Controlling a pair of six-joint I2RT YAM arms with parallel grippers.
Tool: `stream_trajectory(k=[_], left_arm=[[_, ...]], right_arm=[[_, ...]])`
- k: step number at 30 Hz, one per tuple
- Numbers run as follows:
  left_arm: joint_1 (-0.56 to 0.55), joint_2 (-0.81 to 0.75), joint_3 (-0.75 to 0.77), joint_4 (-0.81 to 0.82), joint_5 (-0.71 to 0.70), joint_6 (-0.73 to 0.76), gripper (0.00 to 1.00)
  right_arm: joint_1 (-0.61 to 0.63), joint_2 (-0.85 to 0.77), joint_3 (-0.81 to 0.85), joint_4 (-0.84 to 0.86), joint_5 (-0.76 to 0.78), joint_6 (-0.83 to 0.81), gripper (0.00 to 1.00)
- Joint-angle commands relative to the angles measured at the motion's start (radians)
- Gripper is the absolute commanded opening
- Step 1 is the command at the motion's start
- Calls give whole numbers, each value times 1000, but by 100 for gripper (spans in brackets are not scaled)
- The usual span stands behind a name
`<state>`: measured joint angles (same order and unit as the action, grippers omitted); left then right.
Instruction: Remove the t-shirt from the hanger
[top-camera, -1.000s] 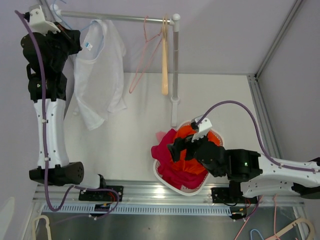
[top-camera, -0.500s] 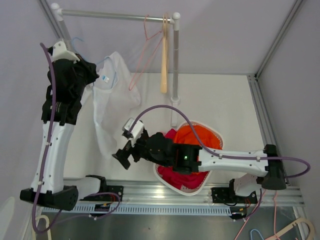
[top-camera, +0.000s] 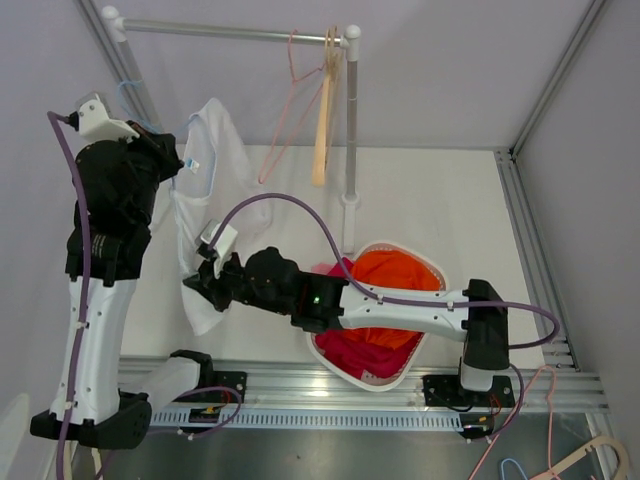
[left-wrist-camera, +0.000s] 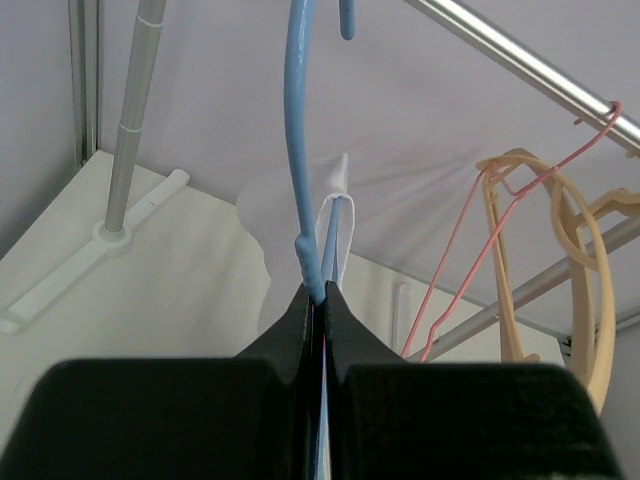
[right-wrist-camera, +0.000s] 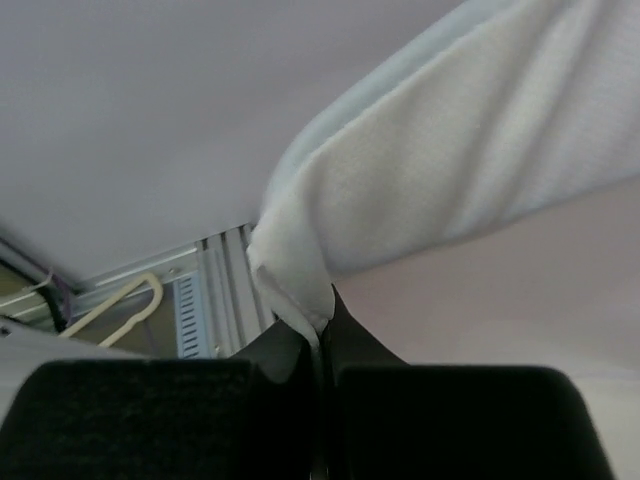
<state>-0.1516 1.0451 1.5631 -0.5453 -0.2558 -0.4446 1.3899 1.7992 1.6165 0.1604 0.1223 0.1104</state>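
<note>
A white t-shirt (top-camera: 215, 175) hangs from a blue hanger (left-wrist-camera: 296, 120), off the rail, at the left of the table. My left gripper (top-camera: 178, 158) is shut on the hanger's neck just under its hook, and the left wrist view shows the fingertips (left-wrist-camera: 316, 290) pinching the blue wire, with a bit of the shirt's collar (left-wrist-camera: 336, 215) behind. My right gripper (top-camera: 198, 286) reaches across from the right. It is shut on the shirt's lower edge; in the right wrist view the white cloth (right-wrist-camera: 470, 160) folds down into the closed jaws (right-wrist-camera: 325, 312).
A metal rail (top-camera: 230, 33) with its upright post (top-camera: 350, 130) carries a pink wire hanger (top-camera: 288, 110) and a wooden hanger (top-camera: 322, 130). A white basket (top-camera: 412, 249) holding red and orange clothes stands near the right arm's base. Spare hangers lie below the front rail.
My right arm swung left from the basket to the shirt's bottom edge and shut on it. The left arm brought the hanger and shirt down off the rail and toward the front.
</note>
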Motion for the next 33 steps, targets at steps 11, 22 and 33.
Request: stream_trajectory(k=[11, 22, 33], left_arm=[[3, 118, 114, 58, 19, -31, 1], [-23, -531, -233, -293, 340, 69, 0], [-134, -1014, -363, -464, 360, 93, 1]], right_arm=[[152, -69, -359, 165, -112, 360, 0], [-89, -152, -316, -51, 75, 316, 0], [-131, -136, -216, -188, 218, 310, 0]])
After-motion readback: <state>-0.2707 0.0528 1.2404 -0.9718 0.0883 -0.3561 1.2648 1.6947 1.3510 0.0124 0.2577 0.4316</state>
